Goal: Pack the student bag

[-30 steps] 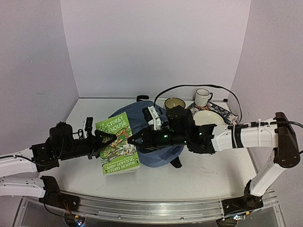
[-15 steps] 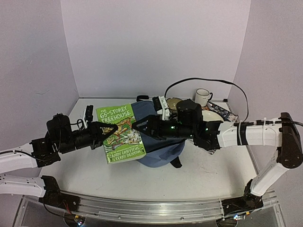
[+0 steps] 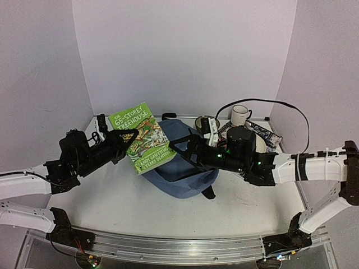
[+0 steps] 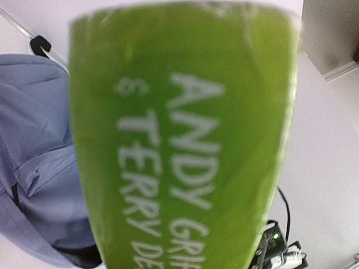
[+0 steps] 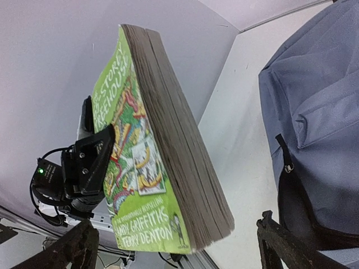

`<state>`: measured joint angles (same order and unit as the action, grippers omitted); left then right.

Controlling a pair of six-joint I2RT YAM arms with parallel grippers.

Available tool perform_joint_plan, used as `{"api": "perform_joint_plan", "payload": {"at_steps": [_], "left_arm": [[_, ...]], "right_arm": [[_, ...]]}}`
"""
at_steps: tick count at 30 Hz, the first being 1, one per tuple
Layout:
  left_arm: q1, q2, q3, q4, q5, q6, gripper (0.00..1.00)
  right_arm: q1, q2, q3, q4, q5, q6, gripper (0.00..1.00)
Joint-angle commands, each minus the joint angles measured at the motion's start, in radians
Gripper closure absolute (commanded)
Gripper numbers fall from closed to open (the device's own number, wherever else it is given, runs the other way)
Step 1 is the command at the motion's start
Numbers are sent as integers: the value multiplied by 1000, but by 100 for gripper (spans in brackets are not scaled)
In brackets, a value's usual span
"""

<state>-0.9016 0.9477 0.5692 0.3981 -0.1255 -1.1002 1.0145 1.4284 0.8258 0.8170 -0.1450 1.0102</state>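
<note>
Raised and tilted since a second ago, the glossy green paperback (image 3: 141, 137) is pinched by the left gripper (image 3: 128, 140) beside the soft, slumped slate-blue student bag (image 3: 180, 180) on the table (image 3: 112, 199); the right gripper (image 3: 177, 148) is held spread over it.

We hold the green book (image 3: 143, 139) up off the worktop (image 3: 112, 202) with our left fingers (image 3: 124, 138), which pinch its side edge. The book tilts, cover up, at ten o'clock from the student bag (image 3: 182, 174) and hangs over the bag's edge. Our right fingers (image 3: 178, 148) lie across the bag's top, pointing at nine o'clock toward the book. A white mug (image 3: 240, 115) stands at two o'clock from the bag.
</note>
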Motion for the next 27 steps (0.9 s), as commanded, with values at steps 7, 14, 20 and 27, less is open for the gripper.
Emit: {"api": "perform_joint_plan", "payload": {"at_steps": [7, 14, 20, 27], "left_arm": [[-2, 142, 130, 371, -55, -42, 100], [-2, 170, 155, 444, -50, -53, 100], [-2, 192, 171, 462, -18, -74, 100], [-2, 201, 142, 496, 9, -130, 100]], "right_arm": [[-4, 58, 6, 309, -61, 112, 2], [-6, 109, 25, 331, -53, 160, 2], [-6, 134, 28, 456, -77, 164, 2], [-13, 116, 67, 516, -86, 100, 2]]}}
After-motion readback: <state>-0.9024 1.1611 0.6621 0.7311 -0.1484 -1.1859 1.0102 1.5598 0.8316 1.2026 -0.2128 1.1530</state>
